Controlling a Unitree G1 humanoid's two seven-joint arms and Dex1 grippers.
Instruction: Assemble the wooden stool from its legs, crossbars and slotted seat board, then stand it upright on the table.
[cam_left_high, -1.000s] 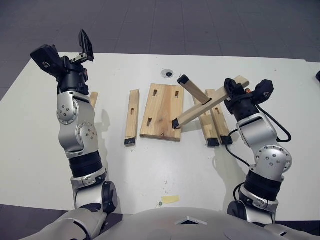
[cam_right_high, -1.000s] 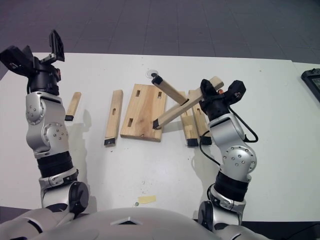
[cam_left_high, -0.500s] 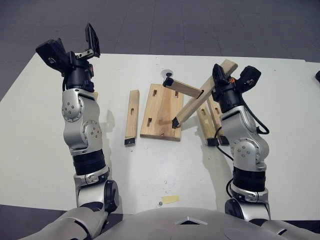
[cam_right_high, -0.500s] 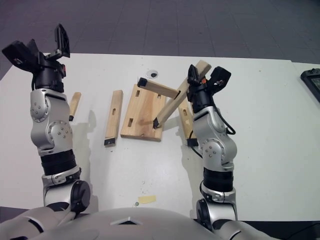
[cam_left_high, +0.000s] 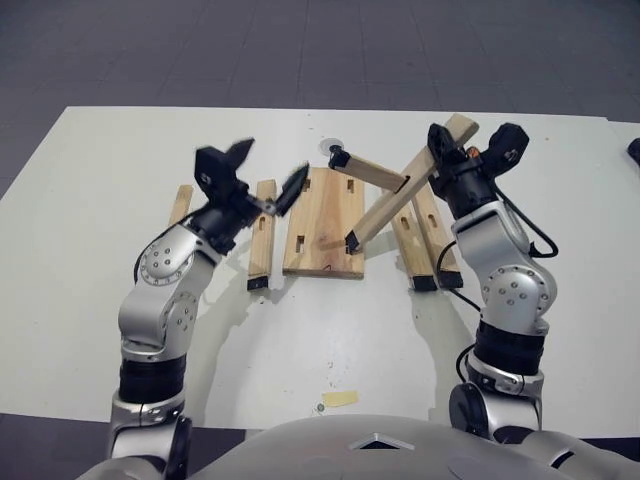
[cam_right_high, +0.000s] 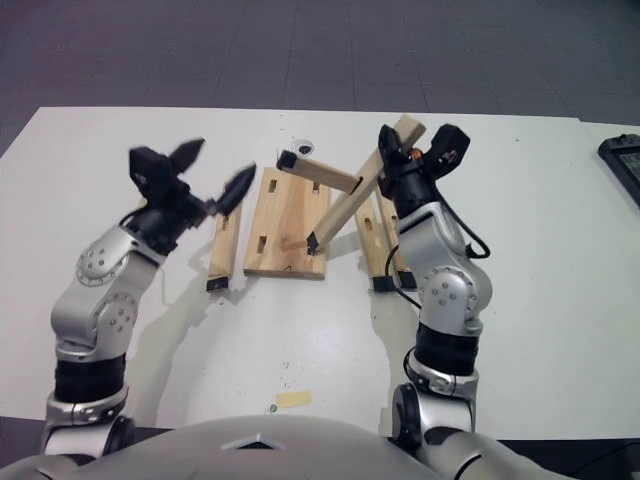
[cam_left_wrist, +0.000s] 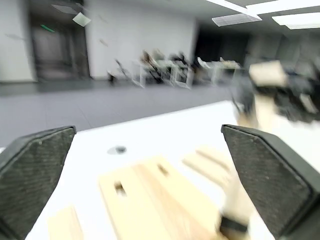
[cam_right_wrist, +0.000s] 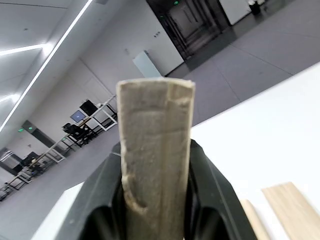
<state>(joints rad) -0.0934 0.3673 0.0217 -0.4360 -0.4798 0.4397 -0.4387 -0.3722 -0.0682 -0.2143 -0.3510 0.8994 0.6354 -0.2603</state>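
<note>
The slotted seat board (cam_left_high: 318, 228) lies flat at the middle of the white table (cam_left_high: 90, 200). My right gripper (cam_left_high: 450, 158) is shut on the upper end of a wooden leg (cam_left_high: 390, 205) that slants down to the board's right edge. A crossbar (cam_left_high: 372, 172) sticks out of that leg to the left. The leg's cut end (cam_right_wrist: 156, 150) sits between the right fingers (cam_right_wrist: 106, 200). My left gripper (cam_left_high: 268, 165) hangs open above a loose slotted leg (cam_left_high: 262, 235) left of the board. In the left wrist view its fingers (cam_left_wrist: 35, 175) frame the blurred board (cam_left_wrist: 145, 200).
Two more legs (cam_left_high: 412, 245) lie side by side under my right arm. A short piece (cam_left_high: 180, 203) lies at the left. A small round disc (cam_left_high: 333, 146) sits behind the board, and a yellow scrap (cam_left_high: 340, 398) near the front edge.
My left arm has swung down from high at the far left to just left of the seat board, gripper still open. The right arm has drawn inward, lifting the held leg steeper.
</note>
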